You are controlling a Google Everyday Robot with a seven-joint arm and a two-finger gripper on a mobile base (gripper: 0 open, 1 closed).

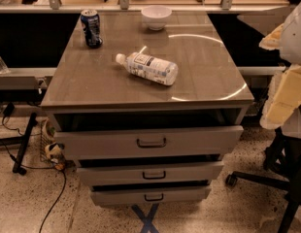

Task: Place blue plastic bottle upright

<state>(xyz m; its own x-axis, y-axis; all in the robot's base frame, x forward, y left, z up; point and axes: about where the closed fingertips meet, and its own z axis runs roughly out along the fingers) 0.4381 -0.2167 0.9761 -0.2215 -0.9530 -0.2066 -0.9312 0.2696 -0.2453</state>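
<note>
Plainly, the blue plastic bottle (149,68) lies on its side mid-table (92,89), well apart from the pincer, which is in view at the right edge. The pincer is apart. It should clasp the bottle across its body and tip it base-down.

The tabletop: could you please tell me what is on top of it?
A blue plastic bottle on its side, an upright soda can, a white bowl whose inside is partly hidden. The gripper is in view at the right edge.
</note>
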